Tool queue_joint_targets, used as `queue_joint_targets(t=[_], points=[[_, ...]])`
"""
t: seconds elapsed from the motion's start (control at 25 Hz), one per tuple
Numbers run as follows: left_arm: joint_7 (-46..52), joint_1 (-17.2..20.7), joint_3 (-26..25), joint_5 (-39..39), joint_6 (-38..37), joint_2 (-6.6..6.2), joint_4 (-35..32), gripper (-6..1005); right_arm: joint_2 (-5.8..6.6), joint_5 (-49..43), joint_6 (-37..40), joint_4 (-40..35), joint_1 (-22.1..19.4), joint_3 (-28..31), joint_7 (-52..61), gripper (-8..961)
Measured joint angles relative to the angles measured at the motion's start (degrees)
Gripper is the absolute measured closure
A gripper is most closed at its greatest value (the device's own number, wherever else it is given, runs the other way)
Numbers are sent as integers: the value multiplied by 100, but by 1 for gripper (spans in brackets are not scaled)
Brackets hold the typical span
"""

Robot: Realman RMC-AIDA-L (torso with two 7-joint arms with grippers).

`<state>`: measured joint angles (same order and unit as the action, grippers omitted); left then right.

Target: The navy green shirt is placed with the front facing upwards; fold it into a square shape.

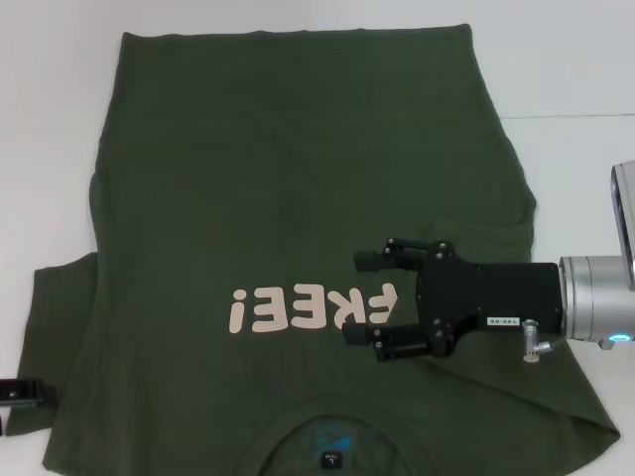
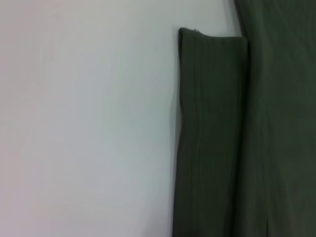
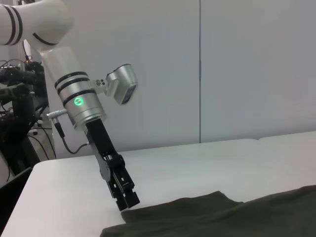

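Note:
The navy green shirt lies front up on the white table, collar and label nearest me, with pale letters "FREE!" on the chest. My right gripper is open and empty, hovering over the chest just right of the letters. My left gripper shows only in part at the lower left edge, beside the left sleeve. In the right wrist view the left gripper stands at the sleeve's corner. The left wrist view shows the sleeve lying flat.
The shirt's right side looks folded in, with a creased edge near the right arm's wrist. Bare white table lies left of the sleeve. A wall stands behind the table in the right wrist view.

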<state>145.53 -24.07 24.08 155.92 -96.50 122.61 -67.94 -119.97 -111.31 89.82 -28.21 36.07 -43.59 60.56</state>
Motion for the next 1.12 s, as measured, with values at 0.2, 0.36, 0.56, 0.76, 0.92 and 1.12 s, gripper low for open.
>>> queue_joint_targets(t=[0.2,0.36,0.56,0.76,0.92,1.12], points=[[2,-2,12,0,14,0,7,125,0,5,0,0,-10,0,-4,54],[37,-11,118,0,19,4,12,128,0,12,1,0,-19,0,-7,54],[55,-38,148,0,25,8,37,132,0,20,0,0,-28,0,-9,54],[63,-45,149,0,26,9,38,135,0,23,1,0,-39,0,-17,53],[64,-45,123,11,-14,5,-16,138,0,22,0,0,-38,0,-22,54],[64,-34,111,101,-29,2,-57,142,0,21,0,0,-39,0,-17,54]])
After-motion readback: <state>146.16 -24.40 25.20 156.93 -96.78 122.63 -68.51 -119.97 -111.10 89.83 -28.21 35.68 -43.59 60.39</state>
